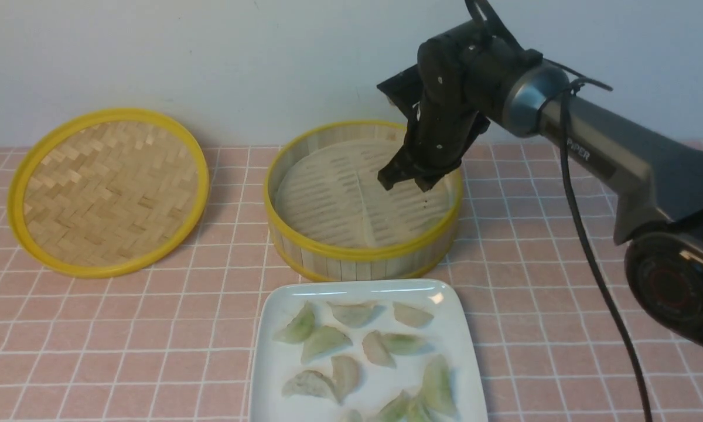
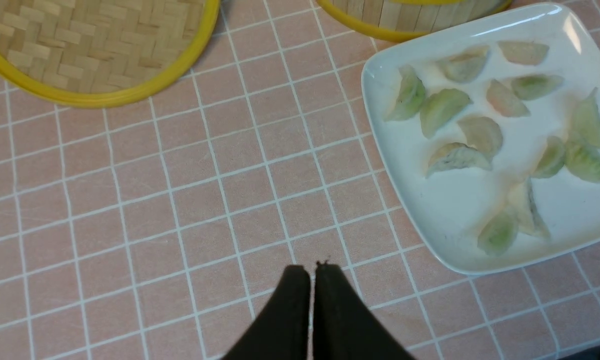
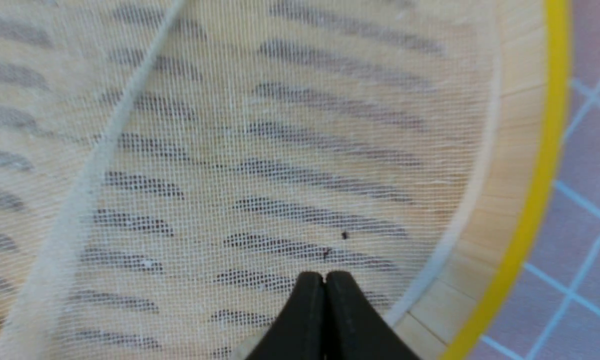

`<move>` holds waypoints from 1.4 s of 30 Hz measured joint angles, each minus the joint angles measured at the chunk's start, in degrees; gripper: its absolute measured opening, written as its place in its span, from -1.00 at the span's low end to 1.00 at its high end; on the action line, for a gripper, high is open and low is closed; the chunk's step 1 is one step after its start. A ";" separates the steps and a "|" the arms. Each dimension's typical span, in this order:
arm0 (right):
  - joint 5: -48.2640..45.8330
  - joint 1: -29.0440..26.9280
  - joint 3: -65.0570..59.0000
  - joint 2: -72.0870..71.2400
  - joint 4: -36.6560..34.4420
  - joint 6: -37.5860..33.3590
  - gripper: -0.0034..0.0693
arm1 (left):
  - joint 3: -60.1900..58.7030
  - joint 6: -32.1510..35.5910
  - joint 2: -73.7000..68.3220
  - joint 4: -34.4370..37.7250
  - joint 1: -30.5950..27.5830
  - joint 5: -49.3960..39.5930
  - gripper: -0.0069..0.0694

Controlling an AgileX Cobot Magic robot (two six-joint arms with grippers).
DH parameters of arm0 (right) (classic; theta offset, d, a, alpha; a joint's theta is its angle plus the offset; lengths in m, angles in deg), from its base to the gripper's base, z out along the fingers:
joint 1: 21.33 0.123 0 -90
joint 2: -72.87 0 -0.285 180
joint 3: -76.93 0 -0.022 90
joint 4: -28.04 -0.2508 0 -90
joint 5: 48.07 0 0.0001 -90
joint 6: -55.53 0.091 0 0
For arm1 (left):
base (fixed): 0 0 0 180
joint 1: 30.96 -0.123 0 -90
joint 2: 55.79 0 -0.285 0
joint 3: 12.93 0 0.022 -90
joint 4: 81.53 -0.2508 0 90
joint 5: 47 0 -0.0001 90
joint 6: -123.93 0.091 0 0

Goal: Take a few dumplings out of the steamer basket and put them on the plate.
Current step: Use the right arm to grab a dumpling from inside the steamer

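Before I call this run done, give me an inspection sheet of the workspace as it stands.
Surface: pink tiled table; no spills seen.
Job's things: basket with one dumpling seen on its liner; a dozen or so dumplings lie on the plate.
Clutter: lid on the table, left of the basket.
Grippers: right claw shut, empty, over the liner; left claw shut, empty, over bare table near the plate.
Cables: one black cable runs along the right arm, clear of the basket.
Surroundings: plain pale wall; nothing else seen.
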 joint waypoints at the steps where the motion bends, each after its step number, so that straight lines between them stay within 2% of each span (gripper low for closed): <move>1: 0.00 0.00 0.06 -0.32 0.07 0.00 -0.94 | 0.00 0.00 0.00 -0.04 0.00 0.00 -0.83; 5: -0.06 0.00 0.25 -1.02 0.39 0.07 -0.93 | 0.00 0.00 0.00 -0.04 0.00 0.00 -0.83; 7: -0.06 0.00 0.25 -0.44 0.45 -0.31 -0.85 | 0.00 0.00 0.00 0.13 0.00 0.00 -0.83; 12: -0.06 0.00 0.17 1.61 0.40 -0.14 -0.36 | 0.00 0.00 0.00 0.39 0.00 0.00 -0.83; 18: 0.38 0.00 -4.20 1.48 0.04 3.59 0.37 | 0.00 0.00 0.00 0.55 0.00 0.00 -0.83; 21: 0.71 0.05 -5.01 1.48 -0.46 3.35 0.53 | 0.00 0.00 0.00 0.65 0.00 0.00 -0.83; 28: 1.00 0.05 -5.18 1.72 -2.30 4.80 0.58 | 0.00 0.00 0.00 0.63 0.00 0.00 -0.83; 33: 0.81 0.05 -5.43 2.18 -12.24 5.71 0.51 | 0.00 0.00 0.00 0.63 0.00 0.00 -0.83; 36: 0.81 0.05 -5.44 2.18 -17.84 3.45 0.45 | 0.00 0.00 0.00 0.63 0.00 0.00 -0.83; 42: 0.66 0.05 -5.44 2.18 -22.58 -4.31 0.41 | 0.00 0.00 0.00 0.63 0.00 0.00 -0.83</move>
